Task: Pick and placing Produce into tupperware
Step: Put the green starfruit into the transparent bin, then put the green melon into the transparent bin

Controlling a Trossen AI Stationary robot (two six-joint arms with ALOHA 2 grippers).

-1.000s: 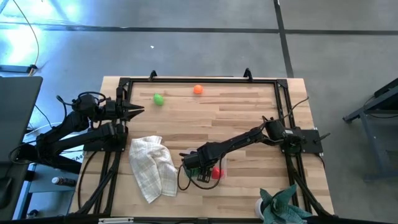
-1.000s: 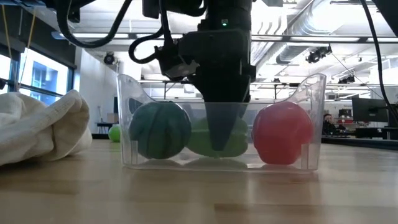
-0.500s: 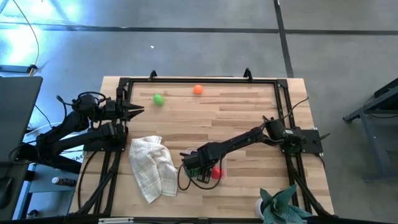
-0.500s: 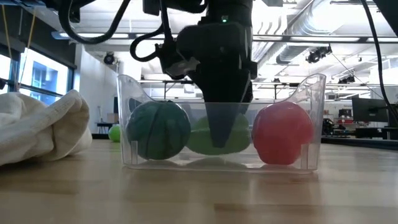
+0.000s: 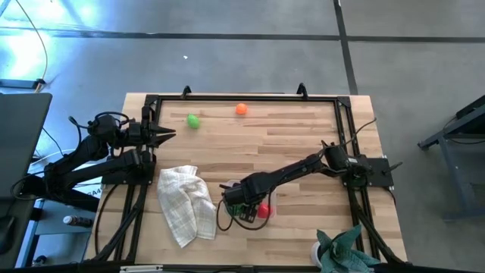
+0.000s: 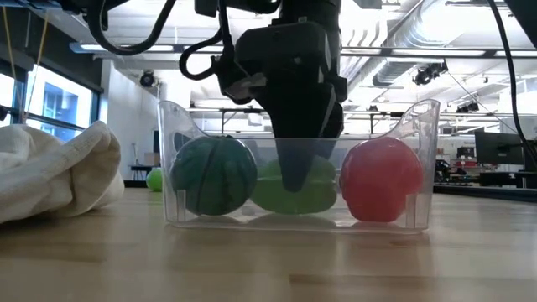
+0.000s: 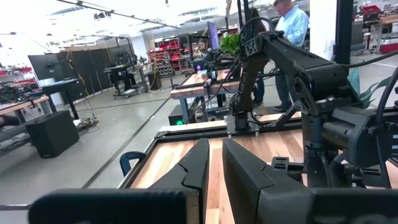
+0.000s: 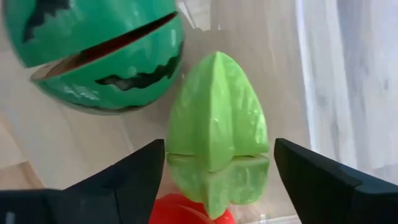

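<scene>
The clear tupperware (image 6: 424, 168) stands near the table's front middle (image 5: 236, 216). In it lie a dark-green striped ball (image 8: 93, 56), a light-green leafy piece (image 8: 217, 143) and a red piece (image 6: 382, 179). My right gripper (image 8: 221, 162) points down into it, open, with one finger close on either side of the light-green piece (image 6: 312, 191). A round green piece (image 5: 193, 120) and an orange piece (image 5: 241, 109) rest on the table near its far edge. My left gripper (image 5: 170, 133) waits shut at the far left, above the table.
A crumpled white checked cloth (image 5: 186, 203) lies just left of the tupperware. A teal spiky plant-like thing (image 5: 345, 250) sits at the near right corner. A black frame (image 5: 242, 97) runs round the tabletop. Bare wood lies between the tupperware and the far pieces.
</scene>
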